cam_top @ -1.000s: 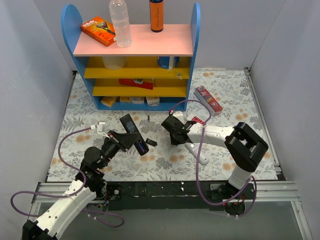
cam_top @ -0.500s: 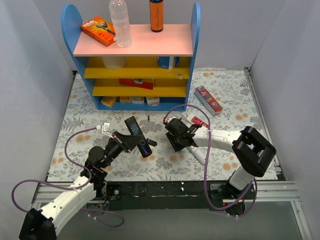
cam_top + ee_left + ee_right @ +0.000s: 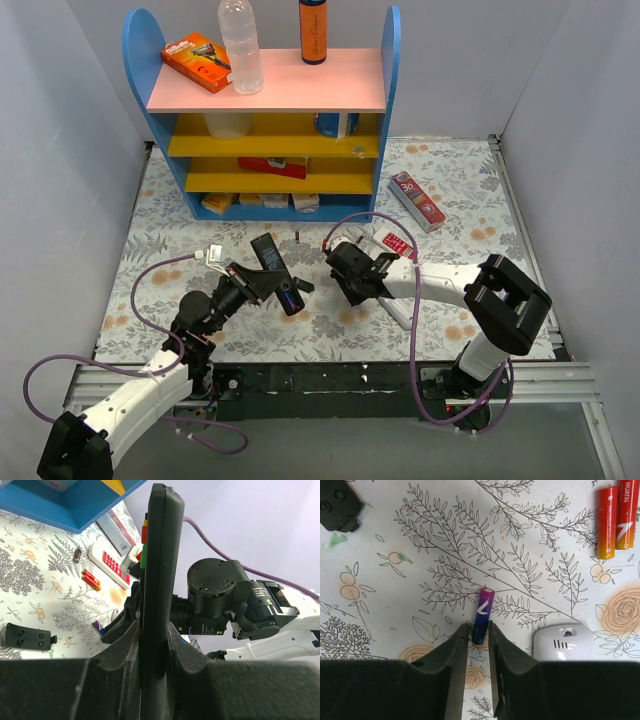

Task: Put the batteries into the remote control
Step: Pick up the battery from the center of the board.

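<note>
right wrist view, purple battery (image 3: 483, 611): lies on the floral mat (image 3: 395, 595), near end between the fingertips (image 3: 456, 652).
right gripper (image 3: 479, 630): fingers narrow, flanking it; whether it is pinched i cannot tell.
grasp: best centred on the battery, squeezed squarely, lifted level.
left gripper (image 3: 154, 645): clamped on the black remote control (image 3: 159, 570), broad side up, nearby.
red-orange batteries (image 3: 615, 520): side by side, loose.

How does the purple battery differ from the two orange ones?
The purple battery lies alone, one end between the right gripper fingers; the orange batteries lie side by side, away from it. The purple battery fades to dark blue; the orange batteries are red-orange. All are thin cylinders lying flat on the table.
</note>
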`<action>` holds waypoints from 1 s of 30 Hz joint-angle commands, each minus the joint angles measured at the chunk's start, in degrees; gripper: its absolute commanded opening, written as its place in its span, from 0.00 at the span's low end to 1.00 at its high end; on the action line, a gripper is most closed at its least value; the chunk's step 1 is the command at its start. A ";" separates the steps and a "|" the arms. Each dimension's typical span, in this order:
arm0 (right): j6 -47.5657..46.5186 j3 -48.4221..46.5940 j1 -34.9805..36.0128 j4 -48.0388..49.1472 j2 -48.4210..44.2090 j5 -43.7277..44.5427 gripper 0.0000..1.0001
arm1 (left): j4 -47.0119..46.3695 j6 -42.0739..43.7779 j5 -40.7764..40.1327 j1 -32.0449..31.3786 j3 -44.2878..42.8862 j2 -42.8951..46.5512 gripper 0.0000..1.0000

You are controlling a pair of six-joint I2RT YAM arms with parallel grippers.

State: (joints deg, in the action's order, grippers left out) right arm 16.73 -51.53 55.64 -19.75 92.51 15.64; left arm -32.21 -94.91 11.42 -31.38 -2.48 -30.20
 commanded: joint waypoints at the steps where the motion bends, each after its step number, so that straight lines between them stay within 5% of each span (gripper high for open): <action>1: 0.84 1.52 0.96 -5.91 1.71 1.67 0.28 | -2.86 0.61 0.10 -0.26 0.11 -0.83 0.00; 14: 1.90 -3.57 4.83 -12.15 -2.77 2.99 0.02 | -10.24 -1.41 -0.61 -0.18 2.30 -5.04 0.00; 30: 3.04 -25.45 13.88 -22.08 -9.36 -2.02 0.01 | -20.35 -6.16 -3.77 -0.26 5.91 -14.19 0.00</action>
State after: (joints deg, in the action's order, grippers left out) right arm 19.33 -71.37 68.45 -38.17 84.44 13.98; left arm -48.88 -99.88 10.13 -31.38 -2.48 -44.12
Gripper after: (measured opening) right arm 0.096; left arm 0.170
